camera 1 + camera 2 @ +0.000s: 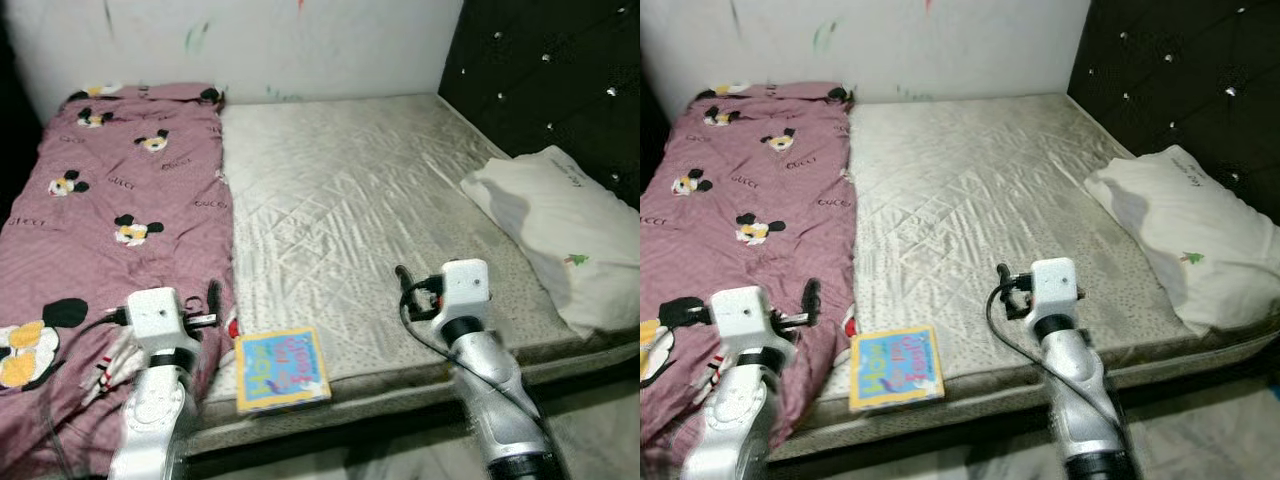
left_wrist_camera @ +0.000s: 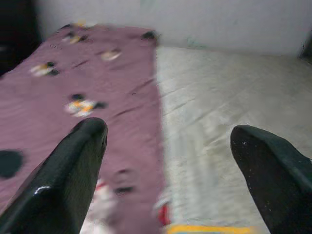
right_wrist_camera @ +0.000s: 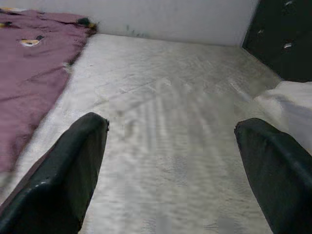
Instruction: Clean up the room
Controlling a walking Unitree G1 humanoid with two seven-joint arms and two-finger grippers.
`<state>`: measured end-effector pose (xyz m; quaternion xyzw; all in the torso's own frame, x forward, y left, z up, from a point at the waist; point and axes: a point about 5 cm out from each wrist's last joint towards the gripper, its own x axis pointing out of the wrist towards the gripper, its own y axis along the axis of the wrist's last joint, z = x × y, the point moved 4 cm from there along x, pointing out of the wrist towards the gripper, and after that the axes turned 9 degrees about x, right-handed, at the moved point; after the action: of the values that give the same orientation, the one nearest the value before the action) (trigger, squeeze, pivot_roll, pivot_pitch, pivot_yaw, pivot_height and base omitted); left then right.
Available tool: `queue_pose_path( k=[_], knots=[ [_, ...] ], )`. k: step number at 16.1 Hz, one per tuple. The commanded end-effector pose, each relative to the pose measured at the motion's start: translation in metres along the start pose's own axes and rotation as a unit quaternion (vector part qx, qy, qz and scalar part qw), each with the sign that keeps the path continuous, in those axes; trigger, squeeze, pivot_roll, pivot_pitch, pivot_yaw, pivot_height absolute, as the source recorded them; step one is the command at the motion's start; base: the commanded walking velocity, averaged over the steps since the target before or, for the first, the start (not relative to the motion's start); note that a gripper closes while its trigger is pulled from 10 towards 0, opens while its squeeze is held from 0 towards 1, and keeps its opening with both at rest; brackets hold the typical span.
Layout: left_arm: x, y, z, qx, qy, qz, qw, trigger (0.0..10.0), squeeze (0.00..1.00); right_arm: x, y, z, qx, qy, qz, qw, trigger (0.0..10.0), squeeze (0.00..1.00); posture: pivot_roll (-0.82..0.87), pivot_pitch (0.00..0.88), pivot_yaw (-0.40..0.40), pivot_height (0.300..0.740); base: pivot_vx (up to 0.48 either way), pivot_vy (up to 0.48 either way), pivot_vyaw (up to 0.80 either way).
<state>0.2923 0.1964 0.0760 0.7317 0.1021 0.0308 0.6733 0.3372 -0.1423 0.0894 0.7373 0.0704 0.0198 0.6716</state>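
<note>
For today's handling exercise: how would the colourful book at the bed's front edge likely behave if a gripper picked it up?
The book lies flat and thin, so it is probably light and fairly stiff. Its cover looks glossy, so maybe slippery. Flat on the mattress, its edge may be hard to pinch.

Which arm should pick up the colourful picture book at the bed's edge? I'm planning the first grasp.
Probably left. The left end effector hovers open over the pink cartoon-print blanket, right beside the colourful picture book. The right end effector, also open, sits farther off over the grey quilted mattress.
</note>
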Motion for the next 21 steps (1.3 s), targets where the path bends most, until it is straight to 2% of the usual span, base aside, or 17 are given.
queue_pose_path(
  k=[1,2,3,4,6,7,8,9,12,14,21],
  knots=[
    [-0.001,-0.007,-0.002,-0.005,0.000,-0.014,1.000,10.0,0.00,0.001,0.000,0.002,-0.003,-0.001,-0.003,1.000,10.0,0.00,0.03,0.032,-0.011,0.740,0.000,0.000,0.00],
    [-0.001,-0.005,-0.002,-0.002,-0.012,-0.005,1.000,10.0,0.00,0.001,0.000,0.002,-0.003,-0.002,-0.003,1.000,10.0,0.00,0.03,0.031,-0.011,0.740,0.000,0.000,0.00],
    [-0.001,-0.005,-0.002,-0.025,-0.017,0.001,1.000,10.0,0.00,0.001,0.000,0.003,-0.004,-0.003,-0.003,1.000,10.0,0.00,0.03,0.031,-0.011,0.740,0.000,0.000,0.00],
    [-0.001,-0.004,-0.004,-0.027,-0.013,0.002,1.000,10.0,0.00,0.001,0.000,0.003,-0.004,-0.003,-0.003,1.000,10.0,0.00,0.03,0.031,-0.011,0.740,0.000,0.000,0.00],
    [-0.001,0.002,-0.004,-0.021,-0.021,0.024,0.999,10.0,0.00,0.001,0.000,0.003,-0.004,-0.003,-0.003,1.000,10.0,0.00,0.03,0.031,-0.011,0.740,0.000,0.000,0.00],
    [-0.001,0.004,-0.003,-0.006,-0.025,0.030,0.999,10.0,0.00,0.001,0.000,0.003,-0.003,-0.003,-0.003,1.000,10.0,0.00,0.03,0.031,-0.011,0.740,0.000,0.000,0.00],
    [-0.001,0.004,-0.002,0.001,-0.026,0.029,0.999,10.0,0.00,0.001,0.001,0.003,-0.003,-0.003,-0.002,1.000,10.0,0.00,0.03,0.031,-0.011,0.740,0.000,0.000,0.00],
    [-0.001,0.002,-0.001,-0.015,-0.030,0.022,0.999,10.0,0.00,0.001,0.003,0.003,-0.002,-0.004,0.002,1.000,10.0,0.00,0.03,0.036,-0.010,0.740,0.000,0.000,0.00],
    [-0.005,-0.002,-0.009,-0.020,-0.013,0.011,1.000,10.0,0.00,-0.001,0.006,0.006,0.006,-0.014,0.012,1.000,10.0,0.00,0.03,0.055,-0.009,0.740,0.000,0.000,0.00],
    [-0.007,-0.003,-0.011,-0.009,-0.014,0.015,1.000,10.0,0.00,-0.004,0.005,0.006,0.012,-0.017,0.013,1.000,10.0,0.00,0.03,0.055,-0.009,0.740,0.000,0.000,0.00],
    [-0.010,-0.004,-0.010,-0.010,-0.020,0.007,1.000,10.0,0.00,-0.005,0.006,-0.002,0.031,-0.002,0.015,0.999,10.0,0.00,0.04,0.083,-0.014,0.740,0.000,0.000,0.00]
  ],
)
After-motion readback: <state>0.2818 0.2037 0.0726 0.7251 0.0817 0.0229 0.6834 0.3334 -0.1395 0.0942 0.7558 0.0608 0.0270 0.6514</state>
